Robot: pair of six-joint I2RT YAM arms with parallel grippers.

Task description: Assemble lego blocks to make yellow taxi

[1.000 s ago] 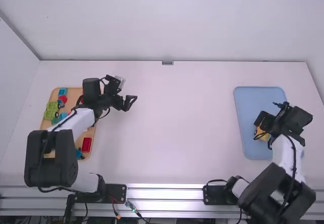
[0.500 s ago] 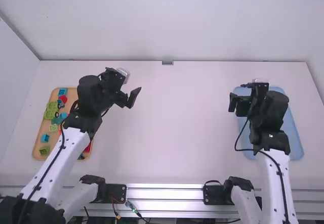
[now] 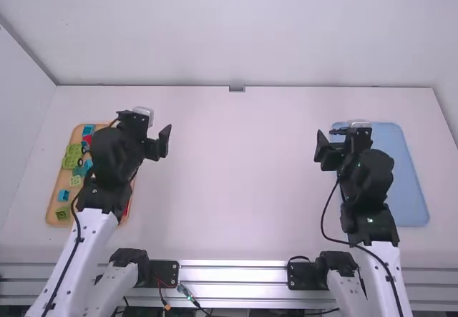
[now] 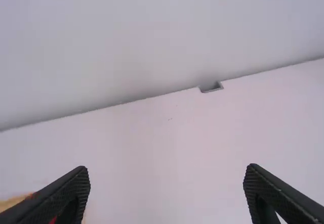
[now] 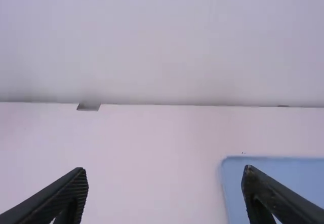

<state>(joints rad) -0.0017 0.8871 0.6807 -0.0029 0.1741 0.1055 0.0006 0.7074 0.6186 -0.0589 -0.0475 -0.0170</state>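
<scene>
Holding the left gripper (image 4: 167, 170) open and empty, with green blocks (image 3: 71, 162) to its left in the orange tray (image 3: 54, 198); holding the right gripper (image 5: 164, 170) equally wide and empty near the blue tray (image 3: 409, 206), farther off. For any next pick, likely swinging leftward.

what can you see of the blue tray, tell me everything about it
The blue tray is a shallow, plain light-blue rectangle with rounded corners and a thin rim, and looks like smooth plastic. It lies flat on the white table, toward the right side, its long sides running away from the arm bases. The right arm passes over its left part and hides it, so what lies there can't be told.
</scene>
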